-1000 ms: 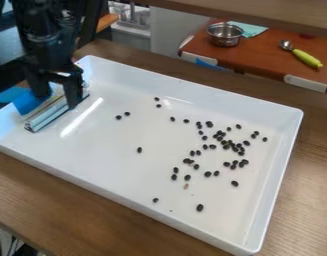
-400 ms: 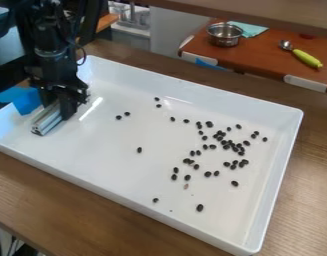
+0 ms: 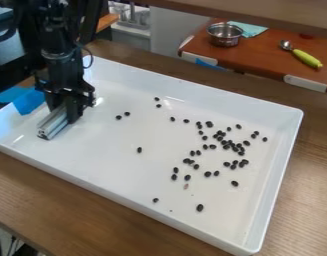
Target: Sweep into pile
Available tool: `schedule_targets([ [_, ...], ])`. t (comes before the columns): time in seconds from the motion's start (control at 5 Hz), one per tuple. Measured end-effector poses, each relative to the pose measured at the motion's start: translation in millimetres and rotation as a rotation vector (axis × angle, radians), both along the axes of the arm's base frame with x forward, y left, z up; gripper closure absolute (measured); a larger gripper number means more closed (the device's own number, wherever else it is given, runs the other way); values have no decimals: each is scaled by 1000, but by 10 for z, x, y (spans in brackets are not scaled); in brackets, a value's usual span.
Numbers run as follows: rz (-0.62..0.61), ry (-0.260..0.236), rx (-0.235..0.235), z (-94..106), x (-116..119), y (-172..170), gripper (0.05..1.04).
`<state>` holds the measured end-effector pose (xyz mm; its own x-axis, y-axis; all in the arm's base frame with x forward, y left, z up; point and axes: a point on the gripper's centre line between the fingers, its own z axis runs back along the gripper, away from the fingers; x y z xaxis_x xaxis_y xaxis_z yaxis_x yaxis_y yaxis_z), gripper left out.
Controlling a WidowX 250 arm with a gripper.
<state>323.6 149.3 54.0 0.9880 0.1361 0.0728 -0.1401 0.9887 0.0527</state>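
The tray (image 3: 99, 165) lay flat, its raised walls bounding the work. The gripper (image 3: 62, 114) hung inside the tray's arm-side end, closed on the bar (image 3: 51, 128). Whether the bar touched the tray's floor could not be determined. Bar judged light, stiff and somewhat slick; the hold across its narrow width appeared sound. The beans (image 3: 200, 207) lay unpiled, mostly toward the tray's opposite end, with a few strays near its middle. Judged hard, light and liable to roll or skip if pushed fast. Bare floor across the tray's middle afforded sweeping room; its walls limited turning, and corners could trap beans.
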Motion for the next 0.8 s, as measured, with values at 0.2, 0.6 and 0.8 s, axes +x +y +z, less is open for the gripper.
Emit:
schedule_targets([
  [0.2, 9, 27, -20, 14, 29, -143, 702],
  [0.6, 48, 37, -17, -10, 215, -326, 702],
  [0.8, 47, 36, -18, -4, 291, -461, 702],
])
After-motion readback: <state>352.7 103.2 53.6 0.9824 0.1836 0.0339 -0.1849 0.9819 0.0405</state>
